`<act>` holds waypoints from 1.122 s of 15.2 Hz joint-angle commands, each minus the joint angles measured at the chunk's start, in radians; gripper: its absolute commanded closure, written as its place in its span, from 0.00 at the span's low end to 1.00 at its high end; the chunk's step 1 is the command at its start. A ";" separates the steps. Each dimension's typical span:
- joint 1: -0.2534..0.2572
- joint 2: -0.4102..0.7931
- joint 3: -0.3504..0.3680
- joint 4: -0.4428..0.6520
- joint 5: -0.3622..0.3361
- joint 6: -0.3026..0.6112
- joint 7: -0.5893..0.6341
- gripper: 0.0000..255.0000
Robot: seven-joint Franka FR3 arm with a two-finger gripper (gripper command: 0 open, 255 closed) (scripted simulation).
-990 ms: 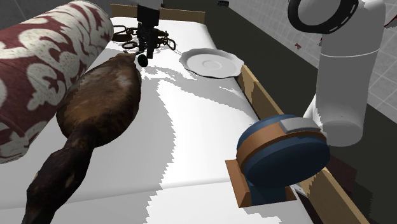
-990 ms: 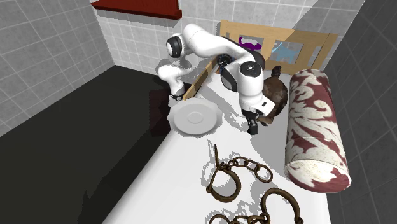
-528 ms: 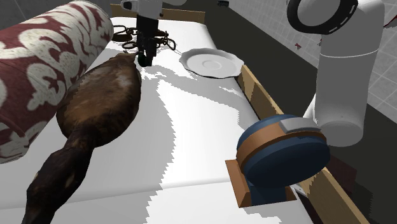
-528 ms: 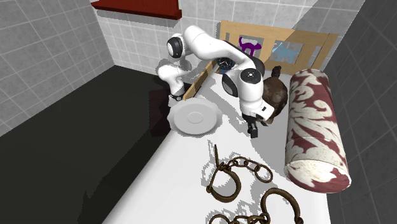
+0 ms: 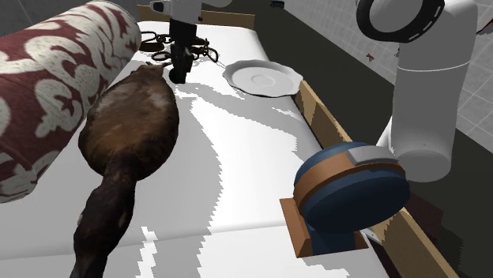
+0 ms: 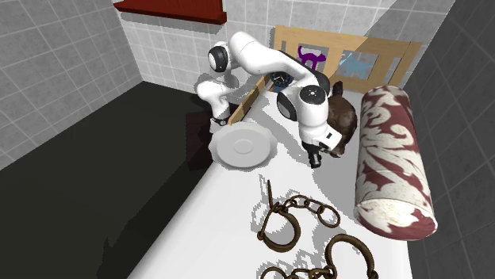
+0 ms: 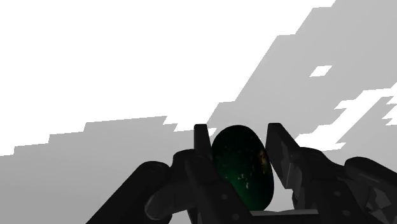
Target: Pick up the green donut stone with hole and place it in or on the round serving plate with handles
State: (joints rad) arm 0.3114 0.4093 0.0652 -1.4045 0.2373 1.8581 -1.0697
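- The green stone (image 7: 242,168) is a smooth, very dark green body with fine gold-coloured flecks. It presents as an oval, and its hole cannot be made out.
- Its long axis runs parallel to the fingers (image 7: 202,147). One rounded end lies about level with the fingertips, and the other end is hidden between the finger bases.
- The stone sits between the two black fingers, with one finger against each flank. The gripper (image 7: 238,129) is clamped on it.
- In the shoulder view the gripper (image 5: 180,73) points down at the white bed (image 5: 237,158), toward its far end. It is just beside one end of a brown furry animal figure (image 5: 130,126) and near the rusty shackles and chain (image 5: 162,47).
- The plate (image 5: 262,77) is white, round, shallow and glossy, with a wavy rim. It lies at the bed's side edge next to the wooden rail (image 5: 322,117), and bare white bed separates it from the gripper.
- In the second exterior view the gripper (image 6: 316,161) hangs between the plate (image 6: 242,146) and the brown figure (image 6: 343,119), apart from the plate.
- A cylindrical bolster (image 5: 47,95), dark red with a cream scroll pattern, lies along the opposite side edge.
- A blue disc-shaped object with a brown band (image 5: 351,193) stands at the near corner on the rail side.
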 commanded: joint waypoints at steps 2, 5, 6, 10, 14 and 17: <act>0.000 0.000 0.000 0.000 0.000 0.000 0.000 1.00; 0.000 -0.001 0.000 -0.003 0.000 0.002 -0.001 1.00; 0.000 -0.001 0.000 -0.002 0.000 0.001 0.000 1.00; -0.001 0.000 0.000 0.025 -0.002 -0.025 0.006 1.00; -0.001 0.001 0.000 0.081 -0.005 -0.078 0.018 1.00; -0.002 0.006 0.000 0.127 -0.007 -0.119 0.027 1.00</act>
State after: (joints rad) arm 0.3104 0.4124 0.0647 -1.2968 0.2307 1.7551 -1.0450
